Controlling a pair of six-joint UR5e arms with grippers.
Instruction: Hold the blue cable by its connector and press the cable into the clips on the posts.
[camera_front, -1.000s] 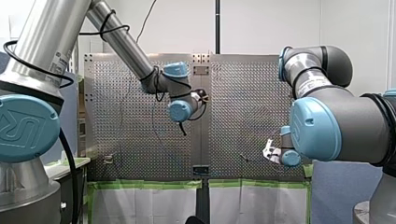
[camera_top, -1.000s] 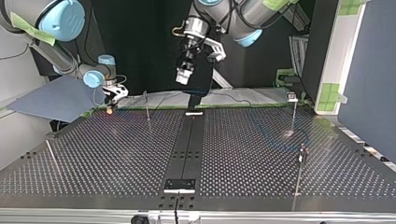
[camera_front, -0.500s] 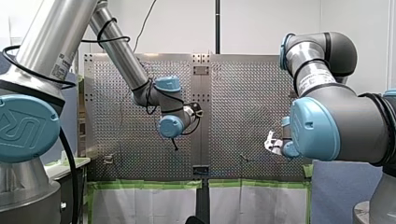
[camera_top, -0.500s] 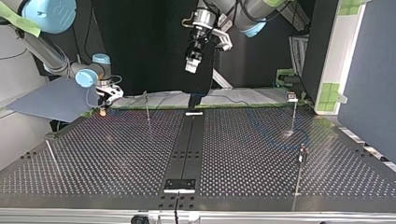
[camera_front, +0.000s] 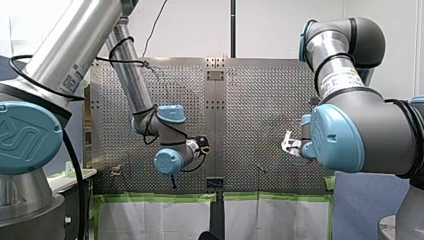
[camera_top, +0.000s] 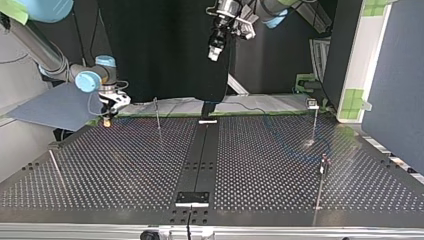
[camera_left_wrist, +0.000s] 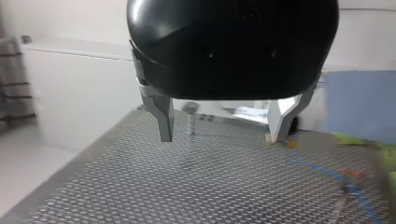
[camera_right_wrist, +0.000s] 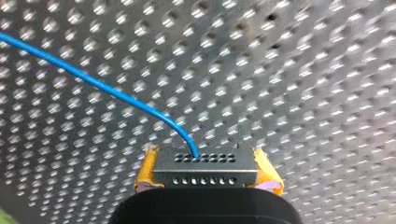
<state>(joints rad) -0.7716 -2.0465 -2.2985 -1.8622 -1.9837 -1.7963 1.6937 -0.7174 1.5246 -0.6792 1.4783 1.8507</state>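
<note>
1. Although light, likely bends limply anywhere along the blue cable; best taken at the rigid connector.
2. Already gripped there: right hand, at the top view's left, closed on it with yellow pads, cable trailing away over the perforated worktop.
3. Left hand spread wide, holding nothing.
4. Compared with a second ago: left hand sits higher, near the top view's upper edge; right hand sits slightly further left.

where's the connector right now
The connector is between the yellow pads of my right hand, over the perforated table; in the top view, at its far left edge.
</note>
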